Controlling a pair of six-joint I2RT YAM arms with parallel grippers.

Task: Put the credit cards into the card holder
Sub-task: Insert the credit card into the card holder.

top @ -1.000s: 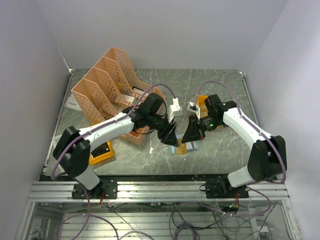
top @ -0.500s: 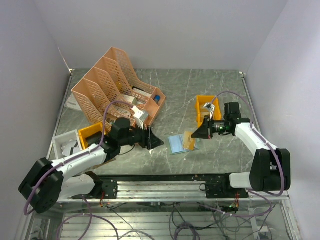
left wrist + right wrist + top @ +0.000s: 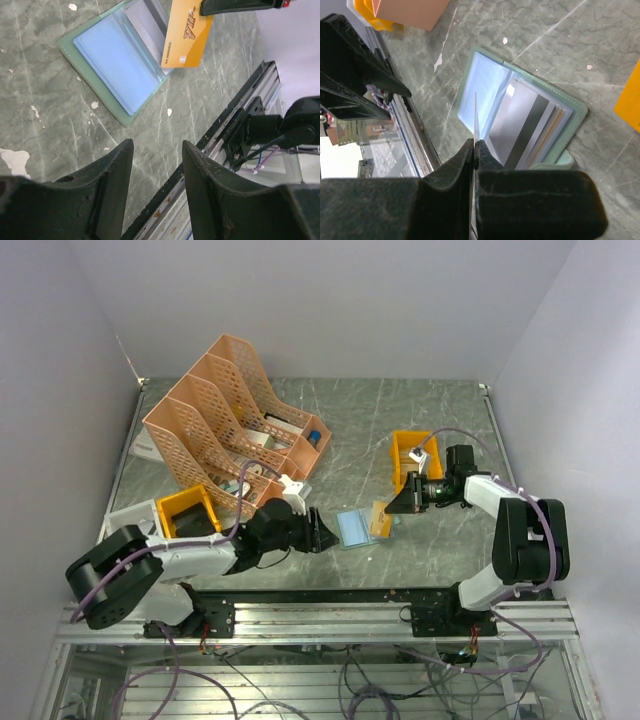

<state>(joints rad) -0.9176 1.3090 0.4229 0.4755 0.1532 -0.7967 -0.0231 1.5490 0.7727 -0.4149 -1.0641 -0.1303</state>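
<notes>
The card holder (image 3: 352,528) lies open on the table, grey-green with pale blue sleeves (image 3: 117,65); a grey credit card with a dark stripe (image 3: 520,125) sits in its right half. My right gripper (image 3: 393,507) is shut on an orange-yellow credit card (image 3: 186,32) marked VIP, held on edge over the holder's right side. In the right wrist view that card (image 3: 475,115) shows edge-on between the shut fingers (image 3: 474,145). My left gripper (image 3: 322,536) lies low just left of the holder, open and empty (image 3: 157,150).
A peach lattice file rack (image 3: 225,415) stands at the back left. One orange bin (image 3: 412,455) sits behind the right gripper, another (image 3: 185,512) by a white tray (image 3: 125,525) at the left. The metal front rail (image 3: 320,595) runs close to the left gripper.
The left arm has drawn back from the holder, dropped low near the front edge and narrowed its jaws. The right gripper has pulled back to the right with the card.
</notes>
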